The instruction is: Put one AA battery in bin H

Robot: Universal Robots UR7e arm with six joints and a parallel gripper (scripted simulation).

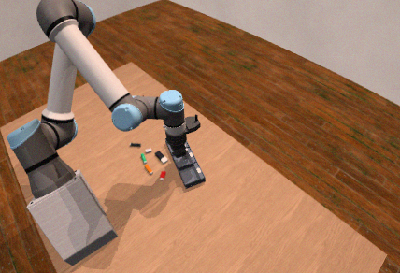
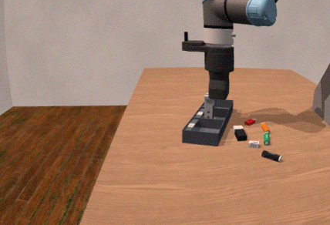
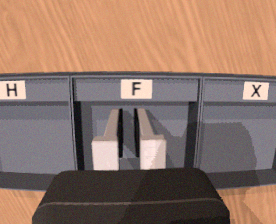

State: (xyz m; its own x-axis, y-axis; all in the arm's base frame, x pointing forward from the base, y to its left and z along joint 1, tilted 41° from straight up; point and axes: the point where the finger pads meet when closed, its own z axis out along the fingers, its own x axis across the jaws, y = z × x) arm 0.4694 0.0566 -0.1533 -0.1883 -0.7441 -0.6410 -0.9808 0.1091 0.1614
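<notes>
Bin marked H [image 1: 170, 149] [image 2: 200, 136] [image 3: 31, 145]: dark grey open compartment, pale label, end of a three-part row, upright; bare floor where the wrist view shows it.
Green battery [image 1: 144, 158] [image 2: 267, 139]: cylinder, lying on its side, right of bin H in the exterior view.
Orange battery [image 1: 149, 169] [image 2: 264, 127]: likewise, farther back.
Black cylinder, apparently a small torch: pale-tipped, lying flat, nearer the viewer.
</notes>
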